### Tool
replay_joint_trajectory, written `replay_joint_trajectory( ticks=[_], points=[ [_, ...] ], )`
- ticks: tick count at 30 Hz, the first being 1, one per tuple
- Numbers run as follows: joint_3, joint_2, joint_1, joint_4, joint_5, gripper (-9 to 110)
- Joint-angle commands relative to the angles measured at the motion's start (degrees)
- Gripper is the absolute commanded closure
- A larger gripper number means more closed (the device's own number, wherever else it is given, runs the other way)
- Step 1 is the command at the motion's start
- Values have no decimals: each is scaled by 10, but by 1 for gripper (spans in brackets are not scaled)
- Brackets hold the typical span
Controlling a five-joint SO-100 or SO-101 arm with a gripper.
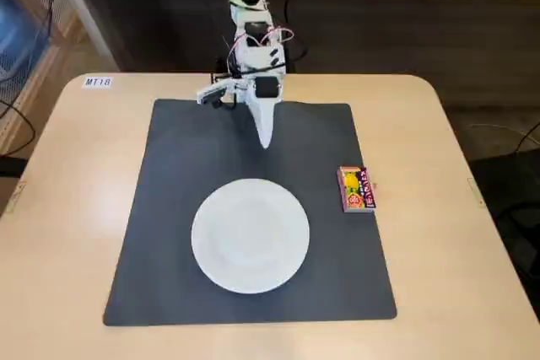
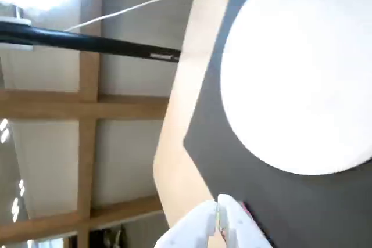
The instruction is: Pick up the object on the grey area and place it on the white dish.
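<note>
Beige table [image 1: 76,166], grey area [image 1: 186,158], nothing lifted yet.
The gripper [image 1: 265,137] is hanging closed and empty (upper centre); the object [image 1: 355,189] is lying centre-right, beside the white dish [image 1: 251,235], needing reaching.

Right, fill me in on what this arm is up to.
Nothing is being handled yet. The arm sits folded at the far edge of the table, its tool hanging closed and empty over the far part of the grey mat. The small red and orange box lies untouched near the mat's right edge in the fixed view. The white plate sits empty in the middle of the mat. The wrist view shows much of the ceiling, the plate and the closed fingertips.
</note>
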Motion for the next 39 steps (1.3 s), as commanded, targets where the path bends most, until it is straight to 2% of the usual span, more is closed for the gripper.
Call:
replay_joint_trajectory(
  ticks=[1, 7, 14, 19, 26, 39],
  points=[
    [-159, -127, -25, -3, -22, 102],
    [-322, -305, -83, 39, -121, 102],
    [-488, -475, -167, 173, -301, 102],
    [-613, -599, -230, 275, -376, 102],
    [-846, -797, -280, 465, -431, 102],
    [-1088, -985, -291, 584, -446, 100]
  ],
)
